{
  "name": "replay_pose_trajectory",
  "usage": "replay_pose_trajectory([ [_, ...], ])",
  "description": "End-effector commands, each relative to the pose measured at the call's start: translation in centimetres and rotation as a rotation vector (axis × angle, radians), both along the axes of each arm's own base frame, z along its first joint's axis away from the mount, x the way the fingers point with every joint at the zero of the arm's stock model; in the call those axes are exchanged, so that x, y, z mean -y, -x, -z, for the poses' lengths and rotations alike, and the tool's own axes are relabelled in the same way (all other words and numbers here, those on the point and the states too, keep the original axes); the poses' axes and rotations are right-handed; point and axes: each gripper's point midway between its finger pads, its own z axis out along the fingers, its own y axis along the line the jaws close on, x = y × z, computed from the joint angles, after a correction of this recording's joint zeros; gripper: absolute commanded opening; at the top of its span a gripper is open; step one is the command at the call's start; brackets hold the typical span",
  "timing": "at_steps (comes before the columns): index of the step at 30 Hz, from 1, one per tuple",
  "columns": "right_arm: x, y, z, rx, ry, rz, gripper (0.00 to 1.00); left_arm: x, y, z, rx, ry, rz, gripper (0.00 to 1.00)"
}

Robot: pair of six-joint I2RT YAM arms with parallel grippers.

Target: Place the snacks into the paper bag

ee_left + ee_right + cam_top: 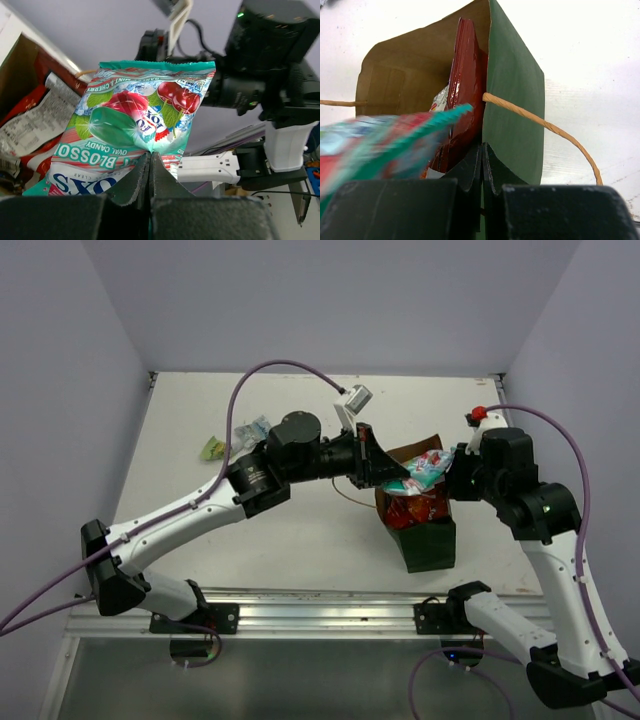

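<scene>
From above, my left gripper [375,462] is clamped on the teal packet [425,468]. It lies across the mouth of the paper bag [430,545], long axis running toward my right gripper [462,472], so I judge the drop is straight down. A light green packet [212,448] lies well apart on the tabletop [300,540], nearer my left arm.

At my left wrist, the glossy, crinkled film is pinched by one short edge.

At my right wrist, that gripper is closed on the bag's stiff green wall, beside the twisted tan handle [545,127]. A dark red packet [465,90] stands on edge inside.
</scene>
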Motion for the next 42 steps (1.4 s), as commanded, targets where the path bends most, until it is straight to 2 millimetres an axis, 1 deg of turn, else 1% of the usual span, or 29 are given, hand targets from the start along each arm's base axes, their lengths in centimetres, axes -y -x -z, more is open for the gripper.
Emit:
replay_pose_trajectory([
  [1, -0.2, -0.7, -1.4, 0.053, -0.008, -0.005, 0.0, 0.4, -0.6, 1.9, -0.051, -0.019, -0.059, 0.0],
  [4, -0.2, -0.7, -1.6, 0.058, -0.008, -0.005, 0.0, 0.5, -1.2, 5.7, -0.11, -0.105, -0.101, 0.0],
  [6, -0.1, -0.6, -1.7, 0.063, -0.009, -0.003, 0.0, 0.6, -1.5, 7.4, -0.159, -0.15, -0.128, 0.0],
  [9, -0.1, -0.6, -1.9, 0.066, -0.007, -0.005, 0.0, 1.2, -2.0, 8.7, -0.19, -0.184, -0.15, 0.0],
  [10, -0.1, -0.6, -1.9, 0.066, -0.006, -0.004, 0.0, 1.9, -2.2, 8.9, -0.2, -0.203, -0.155, 0.0],
  [11, 0.0, -0.5, -1.9, 0.068, -0.007, -0.004, 0.0, 2.0, -2.9, 9.6, -0.211, -0.242, -0.199, 0.0],
  [12, 0.0, -0.5, -2.0, 0.071, -0.008, -0.004, 0.0, 1.5, -2.6, 12.0, -0.266, -0.347, -0.215, 0.0],
  [13, 0.0, -0.5, -2.0, 0.071, -0.007, -0.003, 0.0, 2.5, -2.9, 12.8, -0.279, -0.382, -0.207, 0.0],
  [15, 0.1, -0.4, -2.1, 0.078, -0.004, -0.001, 0.0, 2.9, -2.3, 14.5, -0.315, -0.448, -0.175, 0.0],
  [16, 0.1, -0.4, -2.1, 0.077, -0.001, -0.004, 0.0, 3.5, -1.8, 15.9, -0.326, -0.486, -0.161, 0.0],
  [17, 0.2, -0.3, -2.1, 0.077, 0.002, -0.001, 0.0, 4.0, -1.7, 15.4, -0.317, -0.483, -0.154, 0.0],
  [19, 0.3, -0.3, -2.0, 0.076, 0.006, 0.002, 0.0, 4.8, -0.9, 16.5, -0.305, -0.527, -0.131, 0.0],
  [20, 0.4, -0.2, -2.0, 0.078, 0.008, 0.002, 0.0, 5.2, -1.2, 15.5, -0.29, -0.518, -0.139, 0.0],
  [21, 0.4, -0.2, -2.0, 0.079, 0.008, 0.004, 0.0, 5.1, -0.9, 16.8, -0.294, -0.569, -0.135, 0.0],
  [25, 0.4, -0.2, -2.0, 0.08, 0.012, 0.002, 0.0, 5.0, -0.4, 17.4, -0.282, -0.635, -0.132, 0.0],
  [26, 0.5, -0.2, -2.0, 0.082, 0.014, 0.002, 0.0, 5.0, -0.4, 17.2, -0.279, -0.631, -0.134, 0.0],
  [29, 0.3, -0.3, -1.6, 0.076, 0.012, -0.002, 0.0, 5.9, -1.0, 15.1, -0.229, -0.57, -0.133, 0.0],
  [30, 0.3, -0.4, -1.6, 0.075, 0.01, -0.001, 0.0, 6.1, -1.2, 14.2, -0.194, -0.551, -0.126, 0.05],
  [31, 0.3, -0.4, -1.4, 0.072, 0.01, 0.0, 0.0, 6.5, -1.6, 12.1, -0.161, -0.503, -0.129, 0.22],
  [32, 0.3, -0.5, -1.4, 0.077, 0.007, 0.001, 0.0, 6.8, -2.0, 10.8, -0.129, -0.473, -0.139, 0.3],
  [33, 0.3, -0.5, -1.1, 0.071, 0.01, 0.002, 0.0, 6.8, -2.3, 9.5, -0.084, -0.454, -0.142, 0.52],
  [34, 0.3, -0.4, -1.0, 0.069, 0.012, 0.002, 0.0, 6.9, -2.8, 6.9, -0.045, -0.405, -0.157, 0.62],
  [35, 0.4, -0.5, -1.0, 0.074, 0.013, 0.005, 0.0, 6.8, -3.1, 5.8, -0.016, -0.388, -0.173, 0.68],
  [37, 0.5, -0.5, -0.8, 0.074, 0.018, 0.009, 0.0, 6.1, -4.0, 3.1, 0.067, -0.351, -0.216, 0.77],
  [38, 0.6, -0.6, -0.7, 0.073, 0.02, 0.013, 0.0, 5.9, -4.4, 2.0, 0.101, -0.322, -0.242, 0.79],
  [39, 0.7, -0.6, -0.6, 0.073, 0.025, 0.017, 0.0, 5.0, -4.4, 0.3, 0.146, -0.293, -0.252, 0.8],
  [40, 0.8, -0.6, -0.7, 0.076, 0.032, 0.017, 0.0, 4.5, -4.5, -0.5, 0.165, -0.276, -0.267, 0.8],
  [41, 0.9, -0.6, -0.7, 0.074, 0.037, 0.02, 0.0, 3.9, -5.1, 0.0, 0.182, -0.284, -0.311, 0.8],
  [42, 0.9, -0.6, -0.8, 0.077, 0.04, 0.023, 0.0, 2.4, -5.3, -1.3, 0.208, -0.271, -0.355, 0.81],
])
